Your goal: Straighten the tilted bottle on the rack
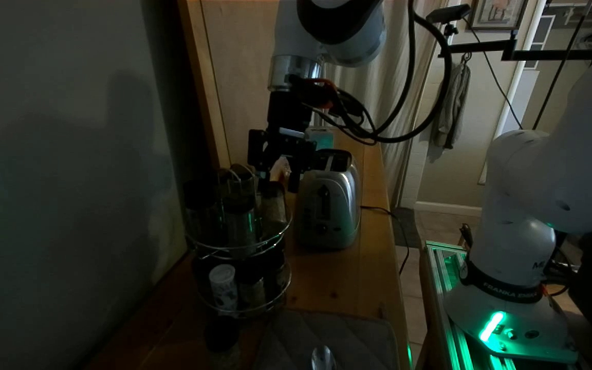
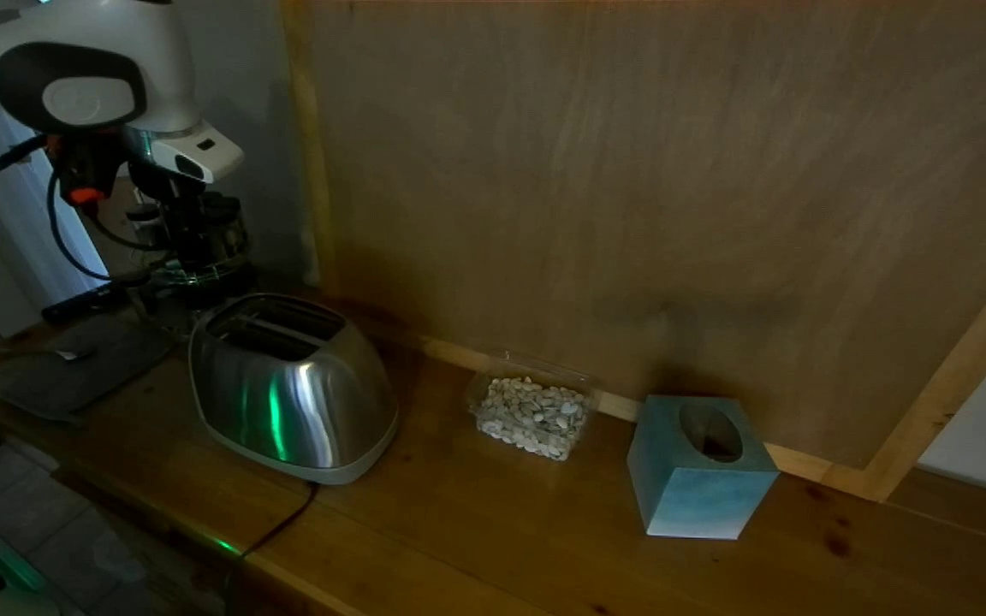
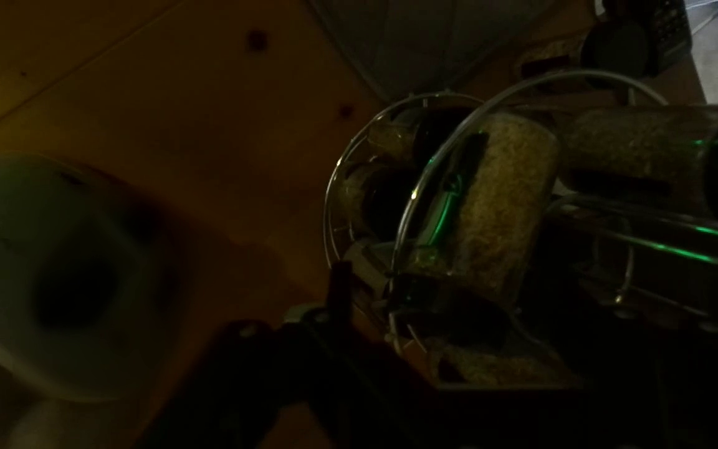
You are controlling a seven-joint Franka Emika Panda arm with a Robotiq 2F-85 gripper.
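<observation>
The round two-tier wire rack (image 1: 244,253) stands beside the wall and holds several dark-lidded bottles. It also shows in an exterior view (image 2: 202,275) and in the wrist view (image 3: 406,218). The tilted bottle (image 1: 274,208) is clear with tan contents and a dark lid. It leans on the upper tier, on the toaster side; in the wrist view it (image 3: 505,199) lies at a slant against the upper rim. My gripper (image 1: 278,186) points down over its lid with the fingers spread. In the dark wrist view the gripper (image 3: 449,277) has a finger on each side of the lid; contact cannot be told.
The silver toaster (image 1: 329,208) stands right beside the rack. A grey mat (image 1: 347,334) with a spoon (image 1: 322,358) lies in front. A wall (image 1: 95,205) borders the rack. A container of pebbles (image 2: 534,415) and a blue tissue box (image 2: 703,492) stand farther along.
</observation>
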